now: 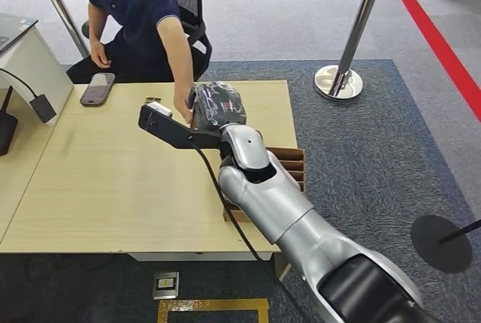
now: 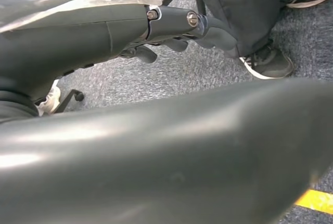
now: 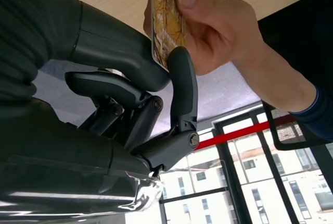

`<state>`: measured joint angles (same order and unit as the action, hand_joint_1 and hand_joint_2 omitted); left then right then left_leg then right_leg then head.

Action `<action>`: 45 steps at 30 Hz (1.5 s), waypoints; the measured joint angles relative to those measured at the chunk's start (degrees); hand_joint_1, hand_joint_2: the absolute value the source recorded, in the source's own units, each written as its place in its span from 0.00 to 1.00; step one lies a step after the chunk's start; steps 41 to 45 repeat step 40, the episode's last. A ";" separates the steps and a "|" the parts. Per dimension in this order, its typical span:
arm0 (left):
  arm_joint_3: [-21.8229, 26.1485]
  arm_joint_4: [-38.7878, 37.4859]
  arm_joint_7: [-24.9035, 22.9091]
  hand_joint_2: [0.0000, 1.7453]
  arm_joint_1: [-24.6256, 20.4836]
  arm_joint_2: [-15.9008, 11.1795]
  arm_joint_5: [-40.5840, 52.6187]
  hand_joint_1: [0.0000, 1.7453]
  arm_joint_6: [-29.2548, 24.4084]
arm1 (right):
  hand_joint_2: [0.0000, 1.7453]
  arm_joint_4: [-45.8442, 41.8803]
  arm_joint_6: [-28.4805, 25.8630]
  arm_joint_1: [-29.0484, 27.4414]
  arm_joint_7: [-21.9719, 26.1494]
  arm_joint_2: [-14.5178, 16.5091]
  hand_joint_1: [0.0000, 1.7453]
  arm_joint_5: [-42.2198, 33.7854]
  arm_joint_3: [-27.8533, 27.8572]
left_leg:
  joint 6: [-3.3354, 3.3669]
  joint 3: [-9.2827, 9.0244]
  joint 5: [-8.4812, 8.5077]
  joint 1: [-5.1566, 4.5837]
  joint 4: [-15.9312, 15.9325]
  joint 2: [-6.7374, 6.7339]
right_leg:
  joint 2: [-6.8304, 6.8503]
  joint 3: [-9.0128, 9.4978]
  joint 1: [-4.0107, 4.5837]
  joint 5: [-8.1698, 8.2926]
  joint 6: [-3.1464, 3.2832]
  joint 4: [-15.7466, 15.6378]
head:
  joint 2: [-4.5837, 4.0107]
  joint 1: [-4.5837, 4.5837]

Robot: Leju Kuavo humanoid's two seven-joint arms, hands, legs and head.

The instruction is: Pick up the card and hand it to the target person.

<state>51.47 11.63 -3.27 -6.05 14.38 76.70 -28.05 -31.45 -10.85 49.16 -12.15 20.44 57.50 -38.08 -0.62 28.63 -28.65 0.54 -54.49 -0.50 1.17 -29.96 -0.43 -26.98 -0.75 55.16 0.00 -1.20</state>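
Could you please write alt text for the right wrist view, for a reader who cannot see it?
The robot's right hand pinches a yellow patterned card between its thumb and dark fingers, while a person's hand grips the same card from the other side. Windows and a red bar show behind.

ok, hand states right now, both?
Left hand: fingers hidden, cannot tell.
Right hand: pinches the card between thumb and a finger; the person's hand grips it too.
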 joint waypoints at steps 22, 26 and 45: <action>0.01 0.00 0.42 0.00 0.14 0.00 -0.07 0.00 -0.03 | 0.00 3.84 -5.28 -0.05 0.85 -0.30 0.00 0.88 -1.33 | 0.00 0.01 0.00 0.00 0.00 0.00 | 0.00 -0.02 0.00 0.00 0.00 -0.01 | 0.00 0.00; 0.01 0.00 0.90 0.00 0.30 0.00 -0.37 0.00 -0.03 | 0.00 2.79 -7.84 -1.58 1.87 -1.54 0.00 1.92 -0.59 | 0.00 0.01 0.00 0.00 -0.01 0.00 | 0.00 -0.03 0.00 0.00 0.00 -0.04 | 0.00 0.01; 1.47 0.00 1.91 0.00 1.74 -0.02 -2.80 0.00 -0.08 | 0.00 -28.50 -15.57 -31.25 3.15 -13.31 0.00 11.43 16.45 | 0.18 0.09 -0.19 -0.01 -0.02 0.15 | 0.01 0.02 0.01 -0.09 -0.13 -0.23 | 0.00 -0.01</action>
